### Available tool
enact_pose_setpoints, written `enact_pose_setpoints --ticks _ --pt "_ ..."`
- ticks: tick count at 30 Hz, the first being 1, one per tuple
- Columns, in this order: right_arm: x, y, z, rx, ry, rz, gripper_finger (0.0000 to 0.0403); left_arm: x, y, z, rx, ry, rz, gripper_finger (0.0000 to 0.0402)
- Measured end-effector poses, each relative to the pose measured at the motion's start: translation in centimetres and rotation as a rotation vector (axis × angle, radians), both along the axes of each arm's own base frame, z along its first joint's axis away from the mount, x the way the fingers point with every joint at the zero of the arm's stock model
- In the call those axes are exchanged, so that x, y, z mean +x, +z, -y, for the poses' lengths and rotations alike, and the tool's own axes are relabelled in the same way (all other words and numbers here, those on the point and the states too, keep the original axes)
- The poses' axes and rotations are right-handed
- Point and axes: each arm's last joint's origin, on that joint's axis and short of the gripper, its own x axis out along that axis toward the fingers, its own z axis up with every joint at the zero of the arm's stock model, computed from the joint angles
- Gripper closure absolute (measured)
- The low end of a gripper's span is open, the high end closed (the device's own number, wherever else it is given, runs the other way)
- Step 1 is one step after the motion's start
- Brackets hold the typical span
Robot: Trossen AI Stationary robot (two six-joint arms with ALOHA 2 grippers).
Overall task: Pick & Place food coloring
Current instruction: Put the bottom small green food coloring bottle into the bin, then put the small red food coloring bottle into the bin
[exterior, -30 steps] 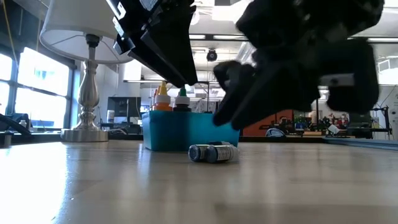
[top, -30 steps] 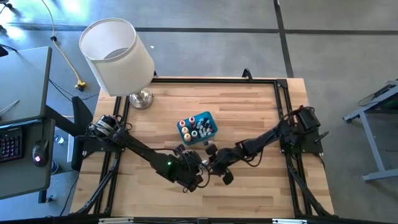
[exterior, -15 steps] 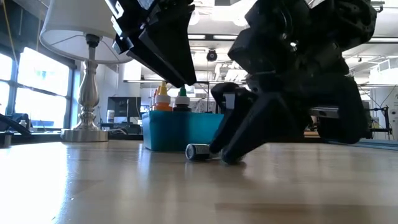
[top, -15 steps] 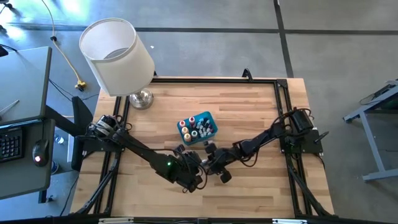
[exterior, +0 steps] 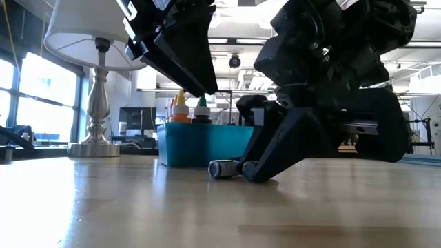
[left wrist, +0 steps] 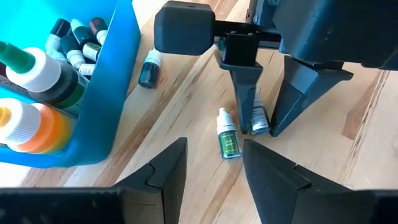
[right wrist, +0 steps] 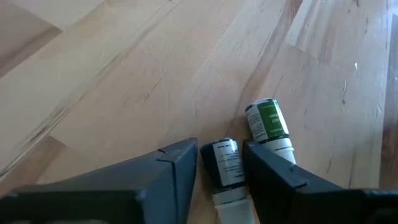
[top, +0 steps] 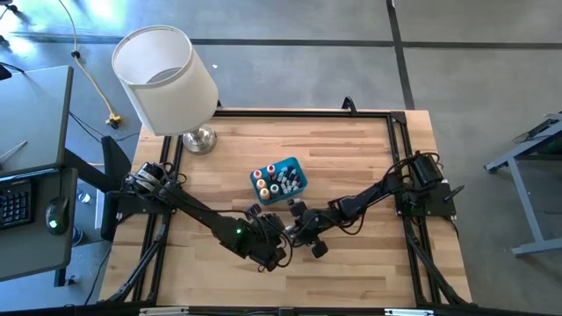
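The right claw (right wrist: 219,171) stands on the table (top: 351,149) at about 5 o'clock from the blue bin (top: 294,186), fingers straddling a dark bottle (right wrist: 225,163) that lies flat. A green bottle (right wrist: 271,124) lies just beside it, at its 1 o'clock in the right wrist view. The closing fingers could nudge that neighbour or squirt the round bottle out sideways. The fingers are spread partway, either side of the dark bottle; a firm pinch isn't clear. The left claw (left wrist: 213,163) hovers nearby, spread, empty.

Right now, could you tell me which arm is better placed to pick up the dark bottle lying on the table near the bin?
The right. The right gripper is down at the table with its fingers either side of the dark bottle. The left gripper hangs open above the table.
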Motion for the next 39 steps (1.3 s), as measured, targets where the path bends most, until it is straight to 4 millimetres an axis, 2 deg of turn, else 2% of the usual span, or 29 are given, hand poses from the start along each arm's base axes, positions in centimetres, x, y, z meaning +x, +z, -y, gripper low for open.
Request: enact_pose_setpoints --ticks 5,8,11,14,17,20,26,29,34,39 --pt "0.1 0.3 -0.1 0.053 -0.033 0.016 0.0328 0.0 0.0 0.0 0.000 -0.001 0.000 0.0250" --pt "0.2 0.9 -0.2 0.093 -0.082 0.043 0.0339 0.0 0.0 0.0 0.000 0.000 0.001 0.0250" --pt "0.2 3.1 -0.3 0.047 -0.150 0.150 0.0336 0.0 0.0 0.0 -0.001 0.000 0.001 0.0250" --pt "-0.1 5.8 0.1 -0.073 -0.290 0.273 0.0318 0.0 0.0 0.0 -0.001 0.000 0.002 0.0250" --pt "-0.3 8.8 1.8 -0.207 -0.424 0.390 0.0312 0.0 0.0 0.0 -0.002 0.000 0.003 0.0250" --pt "0.0 10.2 4.9 -0.228 -0.502 0.425 0.0318 0.1 0.0 0.0 -0.005 0.000 0.010 0.0250" --pt "0.5 8.9 12.0 -0.006 -0.531 0.299 0.0323 0.1 0.1 0.1 -0.020 -0.005 0.013 0.0250" --pt "0.3 7.6 14.0 0.065 -0.538 0.213 0.0310 0.1 0.0 0.1 -0.026 -0.012 0.006 0.0250" --pt "0.4 6.9 14.8 0.058 -0.490 0.192 0.0283 0.1 0.0 0.1 -0.018 -0.017 0.004 0.0250" --pt "0.6 7.1 12.9 0.086 -0.403 0.202 0.0274 0.1 0.0 0.1 -0.018 -0.016 0.004 0.0250"
